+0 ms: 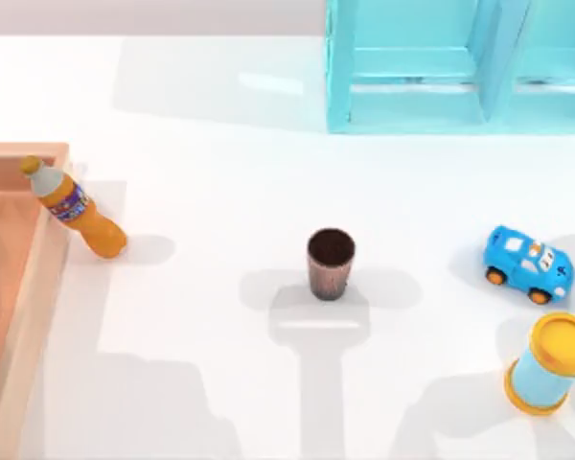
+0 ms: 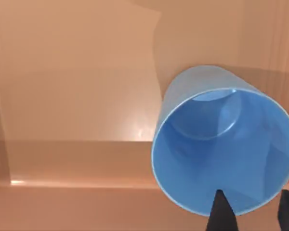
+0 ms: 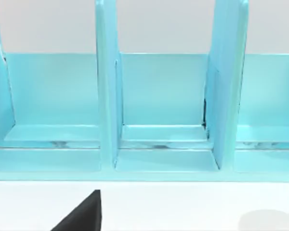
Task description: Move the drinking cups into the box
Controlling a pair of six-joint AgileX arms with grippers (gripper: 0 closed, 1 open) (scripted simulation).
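The dark brown ribbed cup (image 1: 331, 264) stands upright in the middle of the table, with no gripper near it. The light blue cup (image 2: 226, 144) stands inside the box (image 2: 77, 96), seen from above in the left wrist view. My left gripper (image 2: 253, 196) hovers just over the cup's near rim, its two dark fingers apart and not pressing the wall. The box (image 1: 40, 287) lies at the table's left edge. One dark finger (image 3: 82, 215) of my right gripper faces the turquoise shelf frame.
An orange bottle (image 1: 77, 209) leans against the box's rim. At the right are a blue toy car (image 1: 527, 265) and a yellow-lidded blue cylinder (image 1: 551, 362). The turquoise shelf frame (image 1: 431, 67) stands at the back right.
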